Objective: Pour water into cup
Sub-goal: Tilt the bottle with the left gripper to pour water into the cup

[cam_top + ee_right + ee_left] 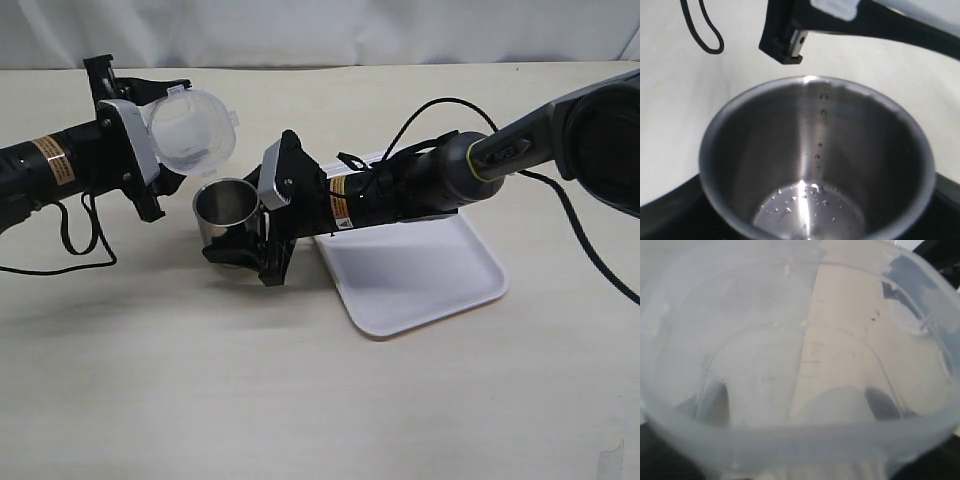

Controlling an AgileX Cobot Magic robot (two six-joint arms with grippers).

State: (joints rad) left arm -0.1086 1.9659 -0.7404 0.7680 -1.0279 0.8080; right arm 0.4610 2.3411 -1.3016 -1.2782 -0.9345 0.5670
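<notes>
My left gripper [170,150] is shut on the clear plastic container [192,128]. It holds the container tipped on its side, with the mouth just above and to the left of the cup. The container fills the left wrist view [765,340], and the fingers [715,401] show through its wall as dark shapes. I see no water inside the container. My right gripper [240,225] is shut on the steel cup [224,205] and holds it upright. In the right wrist view the cup [815,150] has drops down its inner wall and a little water [807,207] at the bottom.
A white tray [420,275] lies on the table under and in front of the right arm. Black cables run along both arms. The left gripper's fingertip [785,45] hangs just beyond the cup's rim.
</notes>
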